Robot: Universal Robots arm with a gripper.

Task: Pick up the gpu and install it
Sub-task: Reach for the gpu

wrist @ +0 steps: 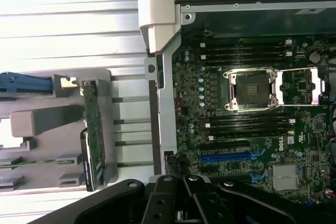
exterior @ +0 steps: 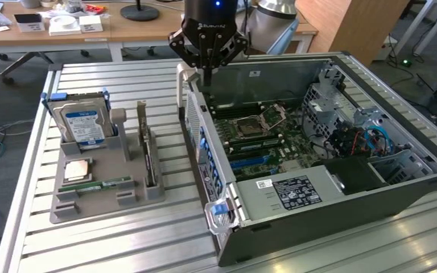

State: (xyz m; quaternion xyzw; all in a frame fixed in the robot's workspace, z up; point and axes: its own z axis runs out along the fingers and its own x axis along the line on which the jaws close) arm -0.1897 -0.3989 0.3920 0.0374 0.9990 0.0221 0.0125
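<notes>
our claw [exterior: 205,79] hangs clenched and empty over the edge of the case [exterior: 355,210], with the gpu [exterior: 148,162] on edge in the rack [exterior: 97,196] well below it toward the exterior view's left, so we judge a clean pick needs fingers squared across its thin top edge

The arm [exterior: 275,7] above the gripper [exterior: 205,79] is cut off by the picture's edge. The gpu [exterior: 149,162] stands on its edge in the grey holder [exterior: 97,199], so its faces are mostly hidden. In the wrist view the hard drive [wrist: 23,85] is cut by the edge. The print on the power supply label [exterior: 295,192] is too small to read.
</notes>
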